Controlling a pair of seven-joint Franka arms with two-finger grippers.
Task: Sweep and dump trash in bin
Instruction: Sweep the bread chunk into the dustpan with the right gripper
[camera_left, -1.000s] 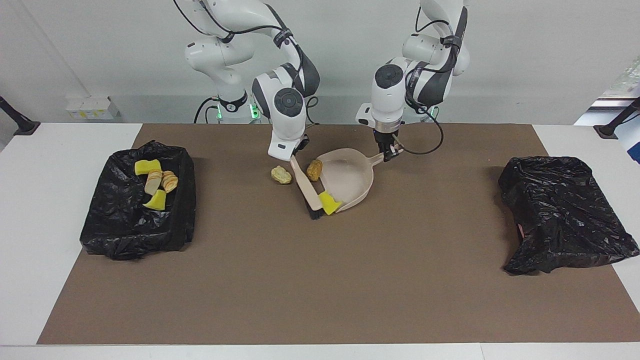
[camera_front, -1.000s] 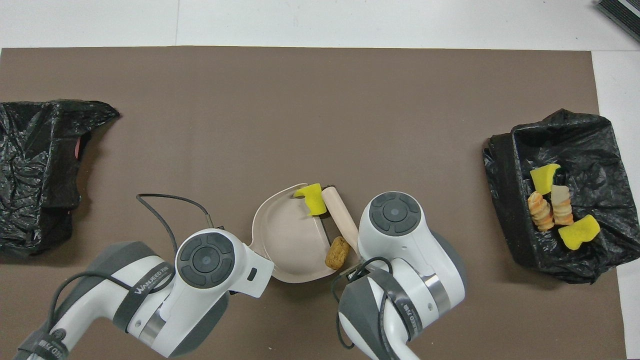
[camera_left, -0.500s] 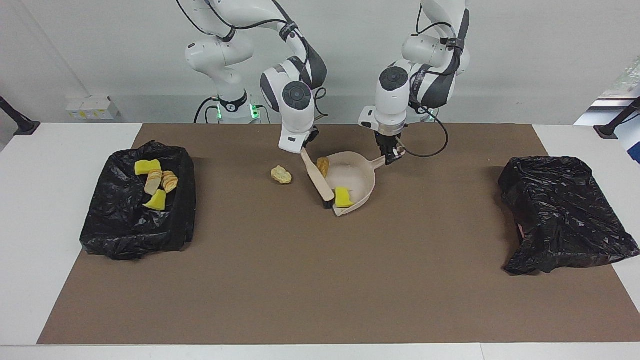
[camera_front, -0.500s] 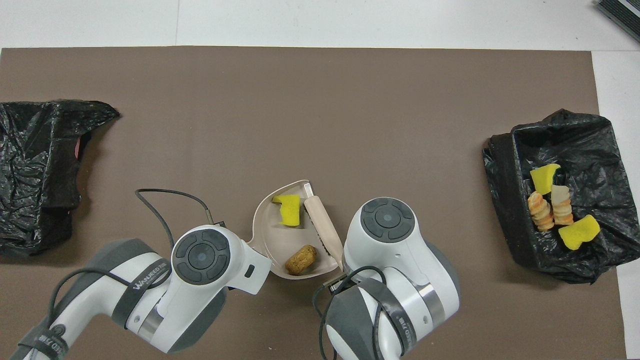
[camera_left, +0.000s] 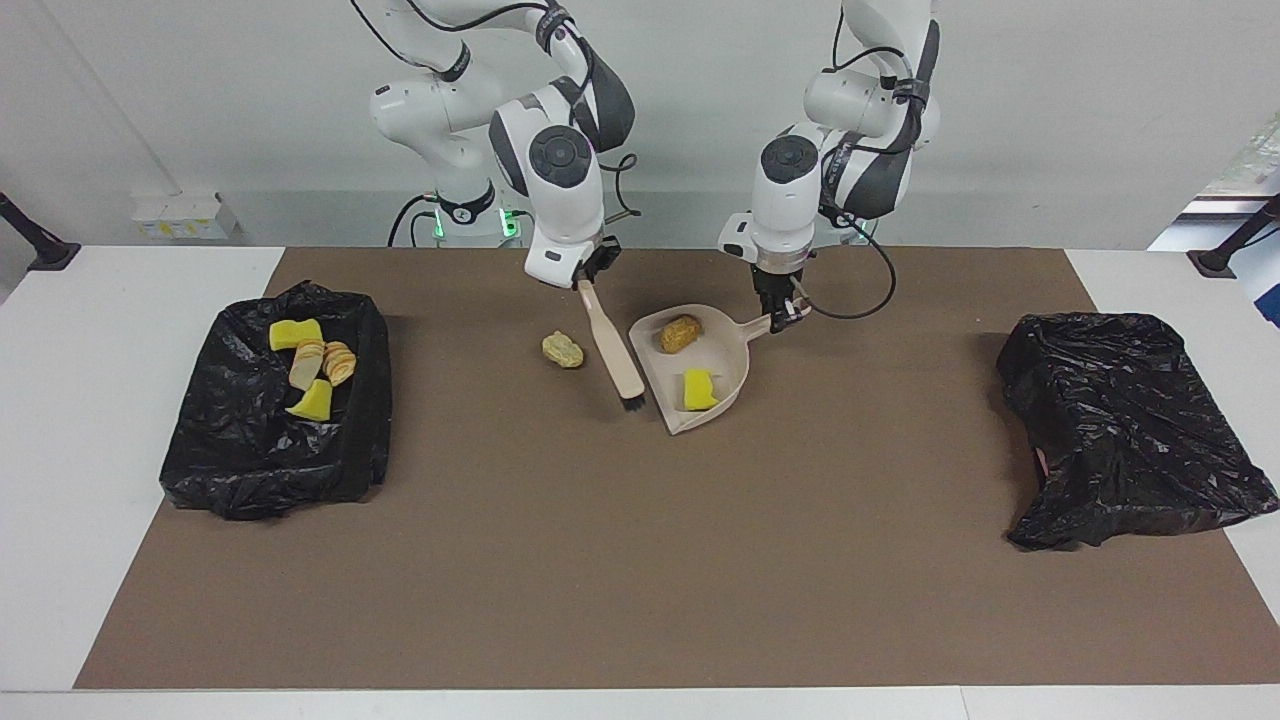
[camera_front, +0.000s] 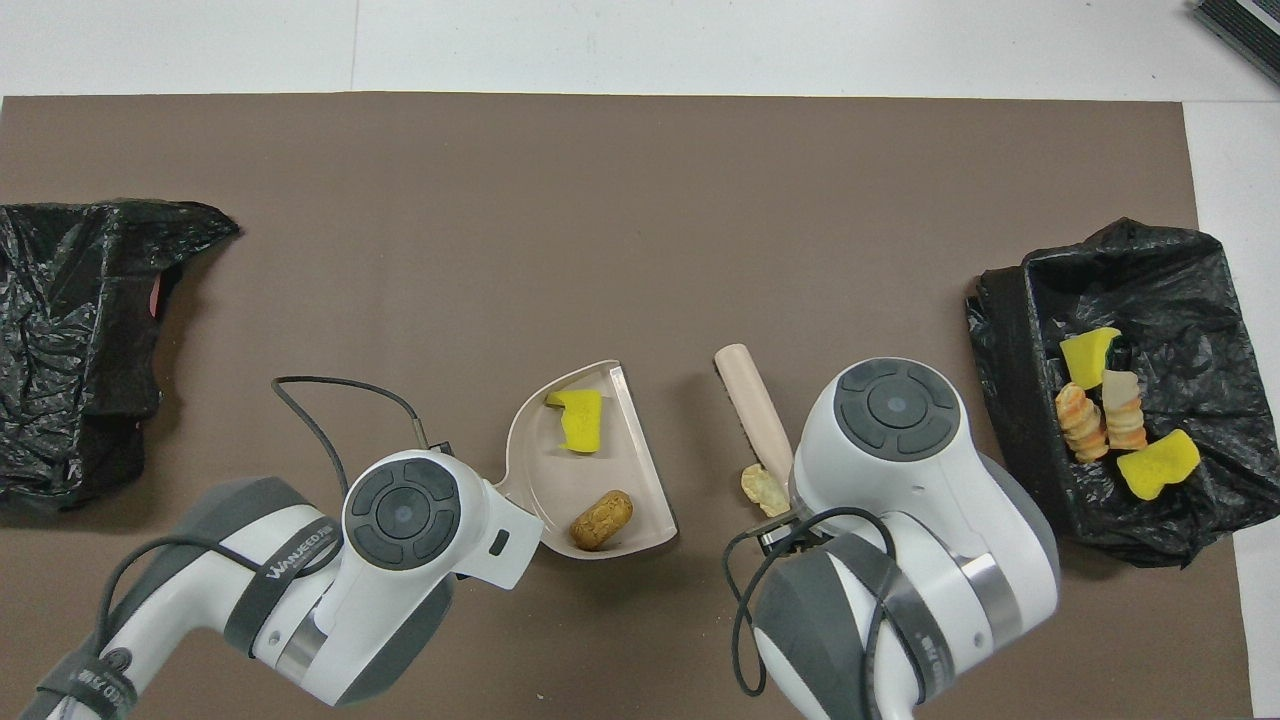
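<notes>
Trash (camera_left: 692, 362) in dustpan (camera_left: 725, 378) (left jaws clamp handle); right jaws clamp brush (camera_left: 611, 343).

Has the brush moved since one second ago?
Yes. The brush has left the dustpan mouth and swung toward the beige lump on the mat, toward the right arm's end.

The brown mat (camera_left: 640, 560) lies bare across its middle part farther from the robots than the dustpan and the brush, so a pass there meets nothing. Between the left gripper (camera_left: 778, 312) and the right gripper (camera_left: 585, 283) the way is narrow: the dustpan (camera_left: 725, 385) hangs from the left one, the brush (camera_left: 612, 345) slants down from the right one, and a beige lump (camera_left: 562, 349) sits on the mat just beside the brush. Well out from each gripper toward its own end of the table stands a black bin (camera_left: 270, 470), (camera_left: 1130, 440), with open mat between.
</notes>
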